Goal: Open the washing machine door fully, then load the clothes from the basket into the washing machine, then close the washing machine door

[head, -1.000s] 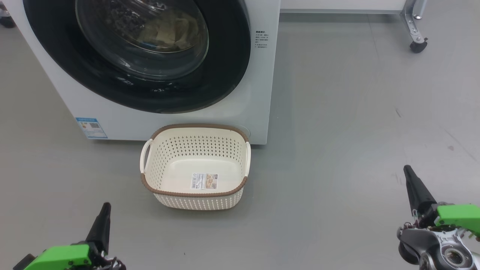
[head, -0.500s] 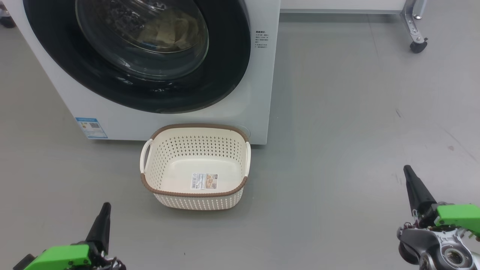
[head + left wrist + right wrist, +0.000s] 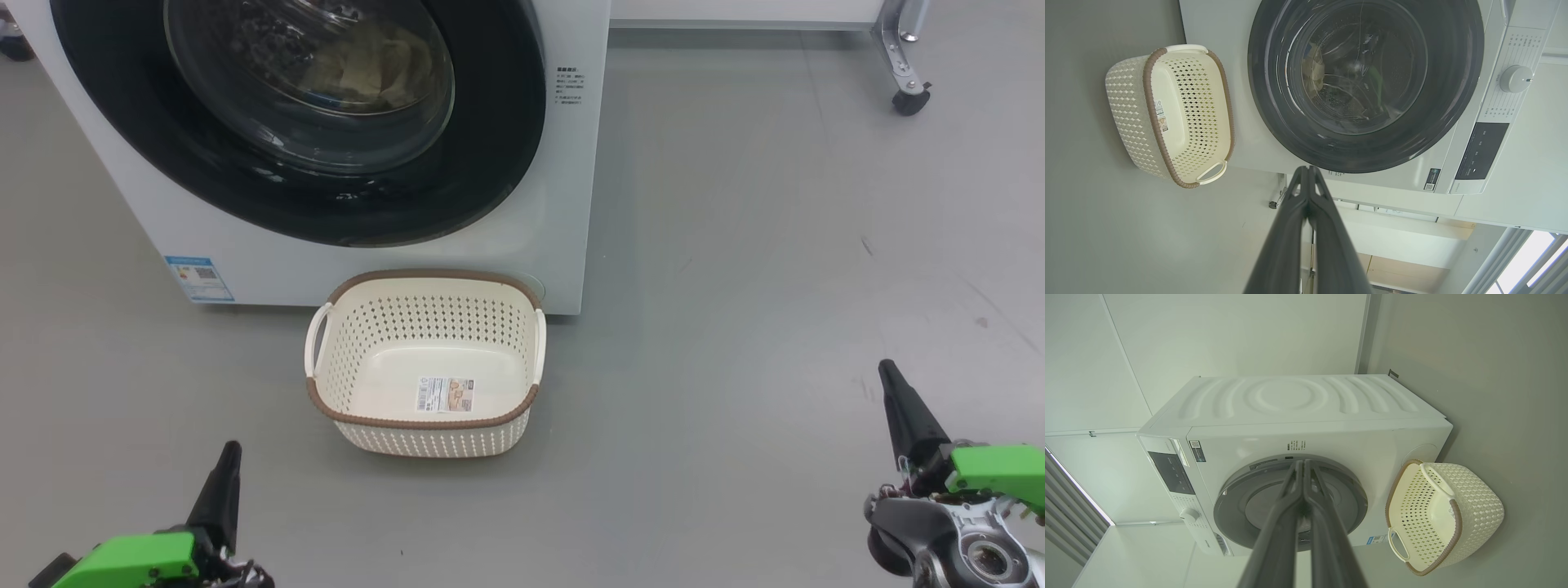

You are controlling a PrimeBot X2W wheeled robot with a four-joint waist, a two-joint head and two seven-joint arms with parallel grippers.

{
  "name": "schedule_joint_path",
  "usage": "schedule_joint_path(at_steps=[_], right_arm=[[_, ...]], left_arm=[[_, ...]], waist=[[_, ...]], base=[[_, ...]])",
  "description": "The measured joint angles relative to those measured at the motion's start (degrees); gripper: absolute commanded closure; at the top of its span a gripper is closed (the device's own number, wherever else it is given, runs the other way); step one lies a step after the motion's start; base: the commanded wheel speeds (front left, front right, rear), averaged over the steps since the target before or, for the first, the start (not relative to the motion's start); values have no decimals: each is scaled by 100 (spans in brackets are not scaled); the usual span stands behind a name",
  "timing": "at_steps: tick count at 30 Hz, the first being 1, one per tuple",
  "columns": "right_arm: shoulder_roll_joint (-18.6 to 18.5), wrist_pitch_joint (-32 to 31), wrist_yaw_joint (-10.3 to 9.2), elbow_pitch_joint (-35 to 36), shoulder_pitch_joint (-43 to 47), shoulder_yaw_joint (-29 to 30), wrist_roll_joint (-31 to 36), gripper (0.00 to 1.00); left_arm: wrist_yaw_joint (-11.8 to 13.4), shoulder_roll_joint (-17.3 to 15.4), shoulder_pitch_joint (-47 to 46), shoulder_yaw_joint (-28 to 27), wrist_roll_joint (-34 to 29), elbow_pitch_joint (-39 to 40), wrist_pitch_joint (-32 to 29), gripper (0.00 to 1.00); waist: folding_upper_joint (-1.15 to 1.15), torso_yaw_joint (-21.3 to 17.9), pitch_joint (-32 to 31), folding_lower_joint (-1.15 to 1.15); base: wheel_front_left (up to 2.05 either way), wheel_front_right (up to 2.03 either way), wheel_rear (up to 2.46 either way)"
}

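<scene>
The washing machine door (image 3: 498,122) is shut, the clothes (image 3: 367,69) behind its glass. The basket (image 3: 424,433) stands on the floor (image 3: 735,286) just before the washing machine (image 3: 563,212). The left end effector (image 3: 231,447) and right end effector (image 3: 887,369) have their fingers together.

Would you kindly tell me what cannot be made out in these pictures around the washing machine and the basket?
- Head view: the clothes lie behind the washing machine door glass; reflections blur them, so their number is unclear.
- Head view: the door's top is cut off by the upper edge.
- Head view: the label sticker in the basket is too small to read.
- Right wrist view: the shut right gripper covers the door's middle.
</scene>
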State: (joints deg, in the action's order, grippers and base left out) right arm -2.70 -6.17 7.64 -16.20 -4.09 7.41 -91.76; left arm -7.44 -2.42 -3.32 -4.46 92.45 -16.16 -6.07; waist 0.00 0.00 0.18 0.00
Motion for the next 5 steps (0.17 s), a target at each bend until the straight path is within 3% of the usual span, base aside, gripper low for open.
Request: schedule_joint_path(at_steps=[5], right_arm=[[0, 0, 0, 0, 0, 0, 0, 100]], left_arm=[[0, 1, 0, -1, 0, 0, 0, 100]], waist=[[0, 0, 0, 0]], base=[[0, 0, 0]])
